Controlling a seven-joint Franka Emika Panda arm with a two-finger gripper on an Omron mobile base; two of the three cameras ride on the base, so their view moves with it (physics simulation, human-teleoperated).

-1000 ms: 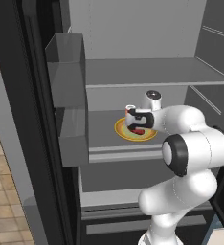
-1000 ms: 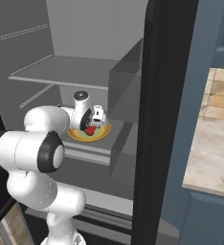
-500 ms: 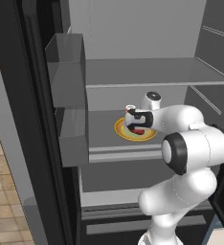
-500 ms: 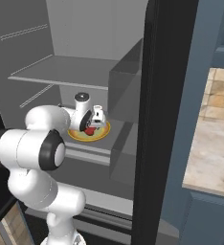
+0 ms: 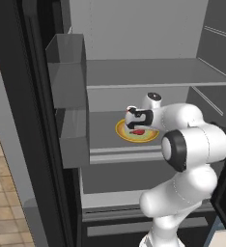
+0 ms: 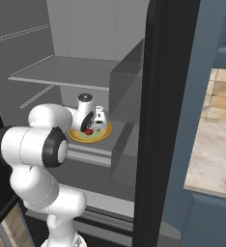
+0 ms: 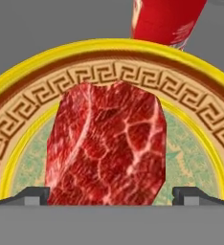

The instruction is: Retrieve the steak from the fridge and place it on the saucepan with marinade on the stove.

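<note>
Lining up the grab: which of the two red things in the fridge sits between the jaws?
The steak, the flat marbled slab lying on the yellow-rimmed plate. The red can stands beyond the plate's far rim.

The flattish dark-red slab of raw steak [image 7: 106, 143] is veined with thin pale pink marbling lines, and shows as a small red patch in the base views. It lies on a round ceramic plate [image 7: 190, 112] with a bright yellow rim, inside which runs a tan band carrying a brown Greek-key pattern, then a thinner yellow ring around a mottled pale green centre. Just past the plate stands a glossy red can with white markings [image 7: 164, 19]. The open black-framed fridge [image 5: 134, 72] has a pale grey interior with plain grey shelves, and the robot arm is white with dark joints
</note>
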